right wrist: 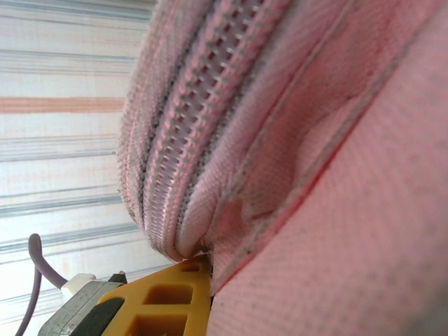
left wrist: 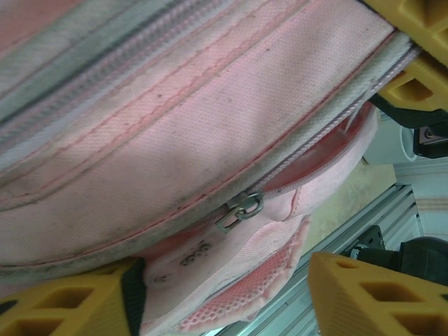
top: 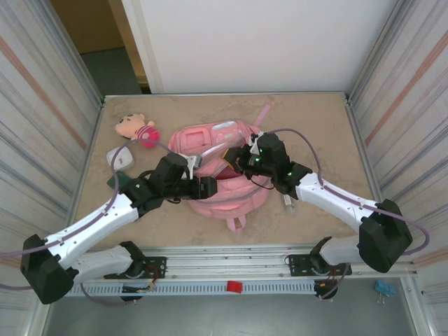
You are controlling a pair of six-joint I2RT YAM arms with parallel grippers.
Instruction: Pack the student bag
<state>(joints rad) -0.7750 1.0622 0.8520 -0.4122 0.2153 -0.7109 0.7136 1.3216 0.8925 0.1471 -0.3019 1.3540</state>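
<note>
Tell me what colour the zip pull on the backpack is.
Silvery grey metal zip pull on the pink student bag, clearest in the left wrist view.

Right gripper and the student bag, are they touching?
Touching. The right wrist view shows the student bag pressed against a yellow finger of the right gripper, with no gap.

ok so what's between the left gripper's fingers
A pink, mesh-edged flap of the bag lies between the left gripper's open fingers, in the left wrist view; the zip pull sits just past them.

Soft even light, blurry close-ups
</note>
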